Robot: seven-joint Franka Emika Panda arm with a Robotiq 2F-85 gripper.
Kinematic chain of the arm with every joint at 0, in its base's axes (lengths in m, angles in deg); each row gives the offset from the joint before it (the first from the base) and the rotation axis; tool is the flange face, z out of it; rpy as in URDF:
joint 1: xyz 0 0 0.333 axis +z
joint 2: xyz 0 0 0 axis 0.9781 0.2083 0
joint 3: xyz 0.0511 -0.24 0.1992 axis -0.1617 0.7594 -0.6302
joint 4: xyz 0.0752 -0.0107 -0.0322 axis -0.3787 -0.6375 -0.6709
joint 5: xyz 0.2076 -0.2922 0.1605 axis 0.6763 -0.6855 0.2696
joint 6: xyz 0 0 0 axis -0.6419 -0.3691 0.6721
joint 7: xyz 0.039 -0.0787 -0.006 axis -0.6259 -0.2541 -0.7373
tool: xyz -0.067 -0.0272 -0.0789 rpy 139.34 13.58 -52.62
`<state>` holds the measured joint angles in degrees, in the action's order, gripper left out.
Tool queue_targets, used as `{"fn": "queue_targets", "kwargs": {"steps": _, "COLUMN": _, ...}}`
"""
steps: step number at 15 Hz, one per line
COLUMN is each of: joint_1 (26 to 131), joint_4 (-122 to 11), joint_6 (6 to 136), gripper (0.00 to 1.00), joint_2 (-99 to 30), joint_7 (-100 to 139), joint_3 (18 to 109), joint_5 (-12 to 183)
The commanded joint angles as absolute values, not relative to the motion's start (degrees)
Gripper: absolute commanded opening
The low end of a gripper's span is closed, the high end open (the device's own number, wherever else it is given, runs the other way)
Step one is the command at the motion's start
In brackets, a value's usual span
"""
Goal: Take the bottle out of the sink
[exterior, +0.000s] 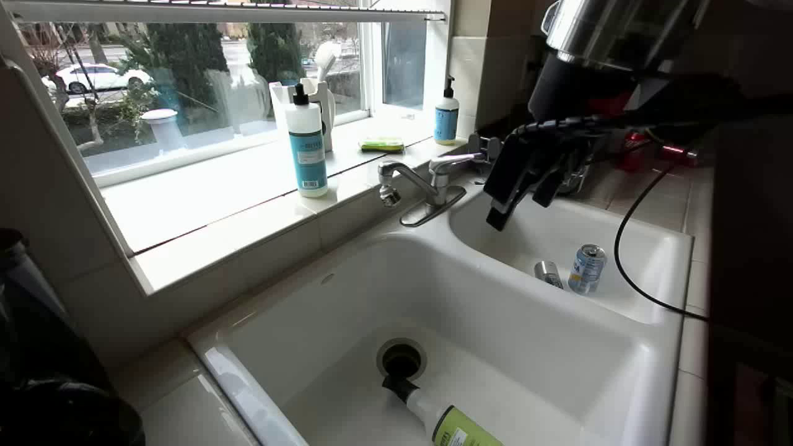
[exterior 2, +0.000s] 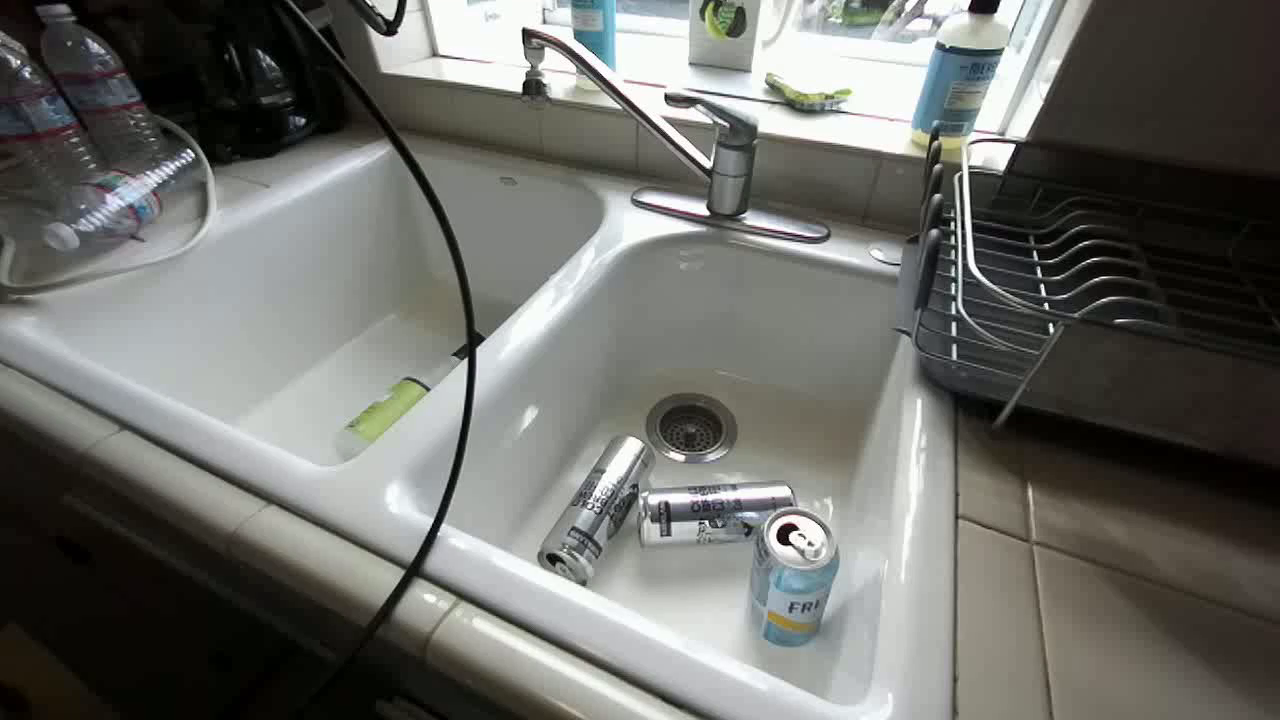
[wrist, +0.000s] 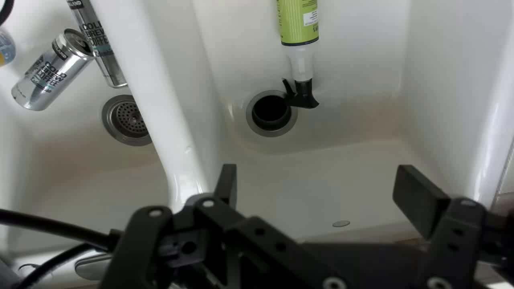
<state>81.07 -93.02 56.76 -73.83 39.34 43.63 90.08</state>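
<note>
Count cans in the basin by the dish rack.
3: one silver can lying nearest the divider, another silver can lying next to it, and a blue can upright beside that. No others show; the near rim might hide some.

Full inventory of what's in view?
Large basin: 1, white, in counter
Smaller basin: 1, white, beside large basin
Drains: 2, silver rims, basin floors
Spray bottle: 1, yellow-green, lying in large basin
Silver cans: 2, silver, lying, smaller basin
Upright can: 1, blue, smaller basin
Faucet: 1, chrome, behind basins
Dispenser bottles: 2, blue labels, windowsill
Green packet: 1, green, windowsill
Printed container: 1, whitish, windowsill
Car: 1, white, outside window
Dish rack: 1, grey, beside smaller basin
Plastic bottles: 2+, clear, beside large basin
Cord: 1, white, by plastic bottles
Dim items: count unclear, black or red, counter
Cable: 1+, black, in front of basins
Gripper: 1, black, open above basins
Arm: 1, grey, above gripper
</note>
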Motion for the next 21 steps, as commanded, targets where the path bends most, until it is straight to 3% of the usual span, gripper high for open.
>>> {"fn": "queue_targets", "kwargs": {"steps": 1, "joint_1": 82.00, "joint_4": -92.93, "joint_6": 56.67, "gripper": 1.00, "joint_2": -73.71, "joint_7": 39.65, "joint_3": 44.45, "joint_5": 89.65}}
{"fn": "queue_targets", "kwargs": {"steps": 6, "joint_1": 82.00, "joint_4": -92.93, "joint_6": 56.67, "gripper": 1.00, "joint_2": -73.71, "joint_7": 39.65, "joint_3": 44.45, "joint_5": 89.65}}
{"fn": "queue_targets", "kwargs": {"steps": 14, "joint_1": 82.45, "joint_4": -72.11, "joint_6": 41.06, "gripper": 1.00, "joint_2": -49.50, "joint_7": 56.22, "joint_3": 33.25, "joint_5": 75.83}}
{"fn": "queue_targets", "kwargs": {"steps": 18, "joint_1": 90.26, "joint_4": -61.26, "joint_6": 33.32, "gripper": 1.00, "joint_2": -36.97, "joint_7": 62.15, "joint_3": 38.94, "joint_5": 71.12}}
{"fn": "queue_targets", "kwargs": {"steps": 19, "joint_1": 90.40, "joint_4": -68.70, "joint_6": 37.14, "gripper": 1.00, "joint_2": -44.49, "joint_7": 59.81, "joint_3": 40.13, "joint_5": 73.45}}
{"fn": "queue_targets", "kwargs": {"steps": 21, "joint_1": 91.92, "joint_4": -64.62, "joint_6": 35.93, "gripper": 1.00, "joint_2": -39.62, "joint_7": 60.21, "joint_3": 41.54, "joint_5": 73.03}}
